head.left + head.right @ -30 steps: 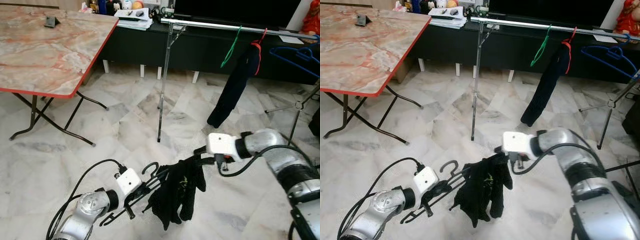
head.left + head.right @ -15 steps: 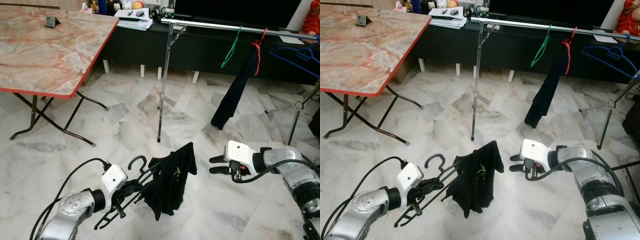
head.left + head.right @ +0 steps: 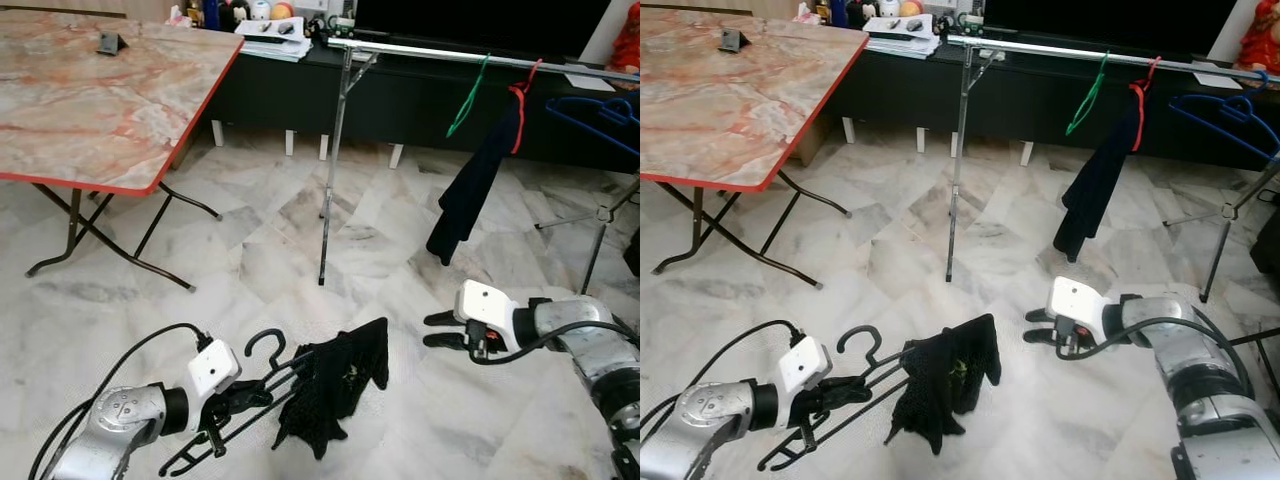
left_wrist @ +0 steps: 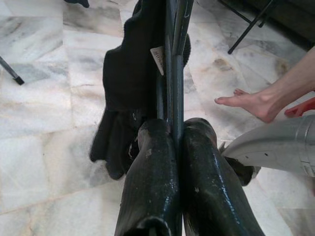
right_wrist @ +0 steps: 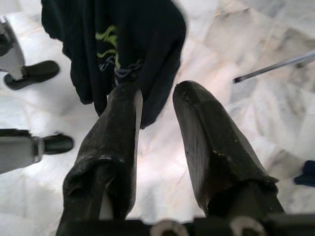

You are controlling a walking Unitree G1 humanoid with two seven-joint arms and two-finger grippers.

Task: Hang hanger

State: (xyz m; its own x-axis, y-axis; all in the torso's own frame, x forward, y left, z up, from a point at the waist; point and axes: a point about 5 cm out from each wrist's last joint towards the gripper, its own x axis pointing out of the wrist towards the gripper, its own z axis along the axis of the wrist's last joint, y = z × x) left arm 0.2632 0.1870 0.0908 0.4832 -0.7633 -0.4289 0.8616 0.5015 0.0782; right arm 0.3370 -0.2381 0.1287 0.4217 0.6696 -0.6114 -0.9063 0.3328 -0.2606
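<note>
While the left gripper [image 3: 243, 398] pinches the black hanger [image 3: 262, 372] low over the marble floor [image 3: 260, 260], fingers pressed together on its wires as the left wrist view shows, the dark garment [image 3: 335, 385] draped on it sags toward the tiles, so the lift to the rail wants care. The right gripper [image 3: 437, 330] hovers apart from the cloth, to the robot's right of it, its two fingers spread and holding nothing. Well ahead stands the silver clothes rail [image 3: 440, 50], already carrying a green hanger [image 3: 465, 95], a red hanger with a dark garment [image 3: 478, 180] and a blue hanger [image 3: 600, 115]; the free stretch between the upright post [image 3: 333, 160] and the green hanger looks like the best target. To my judgement the robot should raise the hanger with its hook [image 3: 260, 343] turned upward, keep the grip firm so the wires do not twist, and walk closer before reaching. A person's bare foot [image 4: 248, 103] shows near the robot in the left wrist view, so the swing should stay clear of it.
</note>
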